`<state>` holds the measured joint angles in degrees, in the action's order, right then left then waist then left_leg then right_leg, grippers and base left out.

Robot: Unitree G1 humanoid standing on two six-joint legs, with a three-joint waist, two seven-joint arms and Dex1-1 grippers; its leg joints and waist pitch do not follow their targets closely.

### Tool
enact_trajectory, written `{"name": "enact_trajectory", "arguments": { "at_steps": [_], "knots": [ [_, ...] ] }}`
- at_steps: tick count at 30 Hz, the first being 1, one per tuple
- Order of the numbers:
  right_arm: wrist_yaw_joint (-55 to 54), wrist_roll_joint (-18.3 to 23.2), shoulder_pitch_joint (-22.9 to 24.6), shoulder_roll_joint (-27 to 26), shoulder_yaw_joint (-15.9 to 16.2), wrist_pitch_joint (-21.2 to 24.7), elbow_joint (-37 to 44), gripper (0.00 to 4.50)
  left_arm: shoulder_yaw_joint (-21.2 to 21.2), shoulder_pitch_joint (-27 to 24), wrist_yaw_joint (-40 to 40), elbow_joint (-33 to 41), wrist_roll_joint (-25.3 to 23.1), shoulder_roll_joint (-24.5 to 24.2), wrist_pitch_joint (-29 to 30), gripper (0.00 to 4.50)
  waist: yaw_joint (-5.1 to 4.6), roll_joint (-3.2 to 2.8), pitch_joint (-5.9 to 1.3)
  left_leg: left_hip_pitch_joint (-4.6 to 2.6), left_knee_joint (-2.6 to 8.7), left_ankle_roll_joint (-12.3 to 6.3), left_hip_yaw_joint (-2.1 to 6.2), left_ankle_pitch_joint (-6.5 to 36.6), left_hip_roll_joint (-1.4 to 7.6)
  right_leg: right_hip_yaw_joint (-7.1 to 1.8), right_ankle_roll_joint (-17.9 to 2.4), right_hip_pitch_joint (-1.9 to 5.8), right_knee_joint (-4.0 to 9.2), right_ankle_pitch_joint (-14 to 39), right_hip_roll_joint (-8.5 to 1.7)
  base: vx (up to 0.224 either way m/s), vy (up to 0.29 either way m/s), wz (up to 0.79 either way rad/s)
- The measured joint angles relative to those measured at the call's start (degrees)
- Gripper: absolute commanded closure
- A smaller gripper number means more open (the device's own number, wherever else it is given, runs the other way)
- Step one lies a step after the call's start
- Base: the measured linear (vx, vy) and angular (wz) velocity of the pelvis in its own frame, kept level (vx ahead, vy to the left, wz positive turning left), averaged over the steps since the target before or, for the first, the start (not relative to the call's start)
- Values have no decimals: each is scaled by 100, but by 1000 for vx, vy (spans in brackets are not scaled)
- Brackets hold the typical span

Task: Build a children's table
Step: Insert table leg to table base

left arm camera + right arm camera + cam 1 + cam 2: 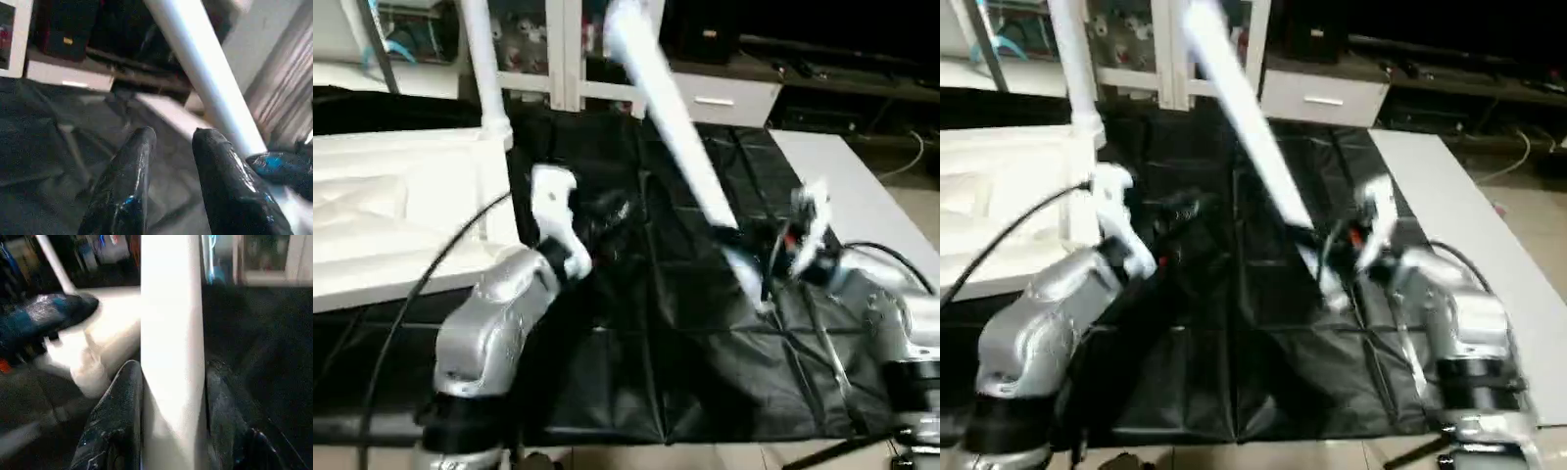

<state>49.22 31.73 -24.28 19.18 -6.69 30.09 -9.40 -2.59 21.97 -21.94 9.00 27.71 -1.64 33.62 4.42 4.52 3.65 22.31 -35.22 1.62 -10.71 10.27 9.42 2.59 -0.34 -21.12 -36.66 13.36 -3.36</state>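
Observation:
The white tabletop (382,211) lies at the left on the work surface. One white leg (481,69) stands upright in its far corner socket. A second long white leg (675,127) slants up over the middle of the black sheet. My right gripper (744,245) is shut on this leg near its lower end, and the right wrist view shows the leg (171,333) clamped between both fingers (115,416). My left gripper (607,211) hovers just right of the tabletop's corner. Its fingers (127,176) stand apart with nothing between them, and the slanted leg (205,73) passes beside them.
A black sheet (705,372) covers the work surface. A white board (862,196) lies along its right side. A low cabinet with a drawer (724,98) and shelving stand behind. A black cable (421,284) loops over my left forearm.

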Motion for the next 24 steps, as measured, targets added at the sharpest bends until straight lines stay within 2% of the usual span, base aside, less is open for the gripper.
{"name": "enact_trajectory", "arguments": {
  "at_steps": [3,5,6,9,10,14,18,24],
  "knots": [
    [-281,234,239,-569,119,3,420,313,-19,231,28,-136,314,295,12,245,83,2,1,14,3,-1,-6,0,0,0,0,-9,9,0,0,0,0,0],
    [-546,333,367,-980,175,54,726,313,-135,399,21,-172,446,550,160,215,96,2,1,27,3,-1,-15,0,3,-1,2,-19,12,-1,-2,0,0,0],
    [-633,376,394,-1089,199,62,797,313,-168,458,31,-177,480,639,213,215,96,1,2,28,3,-1,-19,0,3,-3,3,-19,15,-3,-3,0,0,0],
    [-737,422,403,-1119,221,77,1024,313,-204,520,33,-180,655,755,380,199,83,6,-1,28,4,-2,-32,1,4,-8,10,-19,22,-9,-7,0,0,0],
    [-753,430,404,-1123,230,85,1084,313,-212,520,33,-185,736,795,415,173,79,6,0,29,5,-2,-33,0,5,-7,19,-20,26,-13,-7,0,0,0],
    [-878,485,476,-1187,292,118,1392,313,-131,507,24,-178,1094,832,660,151,73,5,1,28,28,8,-38,-6,7,-7,34,-22,44,-23,-6,0,0,0],
    [-905,483,533,-1183,328,153,1439,313,18,441,-34,-105,1085,657,782,122,71,4,1,29,41,11,-41,-8,8,-8,36,-26,51,-23,-4,0,0,0],
    [-1004,471,540,-1187,342,232,1472,313,59,418,-73,-84,956,666,805,81,72,4,1,28,44,11,-43,-9,8,-8,36,-26,53,-23,-4,0,0,0]
  ]
}}
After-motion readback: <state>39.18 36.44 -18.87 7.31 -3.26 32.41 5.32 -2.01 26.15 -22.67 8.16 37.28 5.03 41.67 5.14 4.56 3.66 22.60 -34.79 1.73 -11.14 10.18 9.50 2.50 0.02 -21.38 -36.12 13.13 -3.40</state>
